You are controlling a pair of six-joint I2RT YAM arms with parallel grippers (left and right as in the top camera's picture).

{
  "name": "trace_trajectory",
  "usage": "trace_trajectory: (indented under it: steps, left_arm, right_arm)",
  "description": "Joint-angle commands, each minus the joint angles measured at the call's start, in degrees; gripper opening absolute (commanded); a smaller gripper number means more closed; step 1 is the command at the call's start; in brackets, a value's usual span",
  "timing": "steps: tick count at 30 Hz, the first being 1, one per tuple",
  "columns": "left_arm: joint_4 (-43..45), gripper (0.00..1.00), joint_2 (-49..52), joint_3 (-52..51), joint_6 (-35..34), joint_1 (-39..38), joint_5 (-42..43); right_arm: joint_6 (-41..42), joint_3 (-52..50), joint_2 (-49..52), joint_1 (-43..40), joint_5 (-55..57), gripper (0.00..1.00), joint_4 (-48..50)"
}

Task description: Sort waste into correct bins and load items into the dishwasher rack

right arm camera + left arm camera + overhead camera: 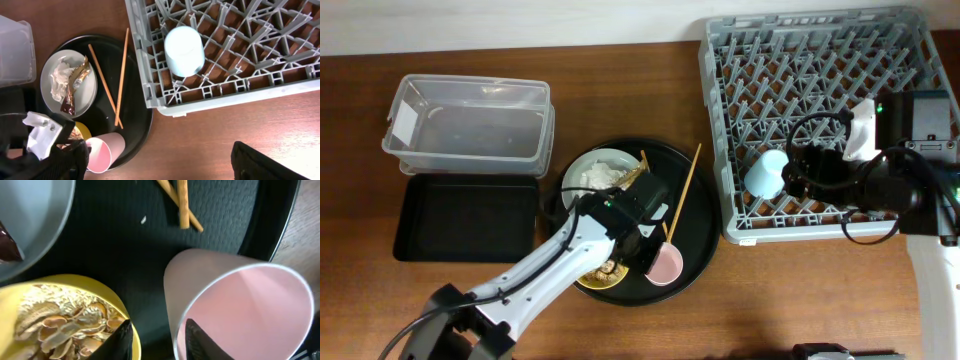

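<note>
The pink cup (665,265) stands upright on the round black tray (695,235), next to the yellow bowl (60,287) of brownish food scraps (65,322). My left gripper (159,341) is closing, with one finger inside the cup's mouth (240,305) and the other between cup and bowl. The grey-green plate (80,92) holds white tissue (60,77) and the brown-gold wrapper (77,75). Two chopsticks (121,70) lie on the tray. The light blue cup (765,172) sits mouth-down in the grey rack (820,60). My right gripper (162,165) is wide open and empty.
The clear tub (470,125) stands at the back left, with the shallow black rectangular tray (465,218) just in front of it. Bare wooden table (210,135) lies between the round tray and the rack's front edge.
</note>
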Motion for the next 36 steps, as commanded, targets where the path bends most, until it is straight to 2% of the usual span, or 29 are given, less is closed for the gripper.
trace_trajectory:
  steps: [1, 2, 5, 7, 9, 10, 11, 12, 15, 17, 19, 20, 21, 23, 25, 26, 27, 28, 29, 30, 32, 33, 35, 36]
  left_arm:
    - [4.96, 0.04, -0.07, -1.27, -0.37, -0.37, -1.90]
    - [5.75, 0.00, -0.07, -1.27, -0.37, -0.37, -1.90]
    - [2.99, 0.00, -1.27, 1.03, -0.37, -0.17, 0.55]
    - [-1.92, 0.00, -5.81, 9.64, -0.15, 5.46, 9.20]
    - [-1.73, 0.00, -9.84, 15.34, 5.33, 16.87, 32.54]
    - [-0.68, 0.00, -10.14, 16.15, 8.31, 25.07, 55.58]
    - [-0.76, 0.00, -9.81, 16.15, 10.67, 28.06, 65.79]
    - [-0.94, 0.00, -9.75, 16.15, 11.26, 30.12, 72.32]
    - [-0.90, 0.00, -9.77, 16.15, 11.23, 30.53, 81.15]
    - [-0.87, 0.00, -9.77, 16.15, 11.26, 30.53, 82.16]
    - [-0.87, 0.00, -9.77, 16.15, 11.26, 30.53, 82.18]
    - [-0.83, 0.00, -9.77, 16.15, 11.26, 30.53, 82.18]
    - [-0.37, 0.00, -9.77, 16.15, 11.26, 30.53, 82.16]
    - [-0.17, 0.00, -9.77, 16.15, 11.26, 30.53, 82.12]
    - [0.20, 0.01, -9.77, 16.15, 11.23, 30.53, 80.81]
    - [0.15, 0.46, -9.77, 16.15, 11.21, 30.53, 77.79]
    - [0.13, 0.56, -9.77, 16.15, 11.21, 30.53, 76.26]
    - [0.13, 0.66, -9.77, 16.15, 11.21, 30.53, 74.53]
    - [0.07, 0.87, -9.77, 16.15, 11.21, 30.53, 72.15]
    - [-0.52, 0.99, -9.77, 16.15, 11.19, 30.53, 68.06]
    - [-2.43, 0.99, -9.77, 16.15, 11.19, 30.53, 62.05]
    - [-3.89, 0.99, -9.77, 16.15, 11.21, 30.53, 58.42]
    - [-5.77, 0.99, -9.77, 16.15, 11.23, 30.42, 54.31]
    - [-6.80, 0.99, -9.77, 16.15, 11.23, 29.92, 50.93]
  right_arm:
    - [0.28, 0.74, -0.28, 0.09, -0.15, 0.91, -0.24]
    - [0.28, 0.74, -0.28, 0.09, -0.15, 0.92, -0.61]
    - [0.26, 0.74, -0.28, 0.09, -0.13, 0.92, -2.86]
    - [-0.59, 0.61, -0.28, 0.11, -2.69, 0.91, -3.89]
    - [-16.46, 0.57, -0.28, 0.35, -20.94, 0.90, -3.85]
    - [-23.98, 0.42, -0.28, 2.32, -32.50, 0.91, -3.06]
    - [-25.46, 0.31, -0.28, 4.09, -36.30, 0.91, -1.77]
    - [-25.29, 0.22, -0.17, 7.85, -38.53, 0.91, 1.44]
    - [-23.06, 0.22, 0.83, 17.75, -39.36, 0.92, 12.22]
    - [-23.19, 0.22, 1.86, 20.63, -43.47, 0.92, 15.67]
    - [-23.15, 0.22, 2.32, 23.56, -45.31, 0.83, 18.51]
    - [-23.15, 0.22, 2.38, 24.22, -44.81, 0.74, 18.10]
    - [-23.12, 0.22, 2.36, 24.41, -42.69, 0.69, 17.25]
    - [-22.91, 0.22, 2.29, 24.39, -37.55, 0.68, 15.72]
    - [-22.91, 0.22, 2.25, 24.39, -36.20, 0.59, 15.21]
    - [-21.84, 0.22, 2.08, 23.98, -34.84, 0.56, 15.08]
    - [-19.26, 0.22, 1.75, 22.77, -32.57, 0.51, 15.06]
    - [-16.76, 0.22, 1.16, 20.50, -30.47, 0.50, 14.71]
    - [-14.84, 0.22, 0.09, 15.67, -29.77, 0.49, 13.77]
    - [-14.05, 0.22, -1.03, 8.22, -29.57, 0.49, 11.98]
    - [-14.01, 0.22, -0.96, -3.74, -23.98, 0.50, 8.00]
    - [-9.75, 0.22, 0.50, -10.99, -14.84, 0.50, 5.53]
    - [-1.79, 0.22, 4.52, -17.03, -6.58, 0.50, 2.80]
    - [0.48, 0.22, 8.85, -18.08, -6.43, 0.50, 2.58]
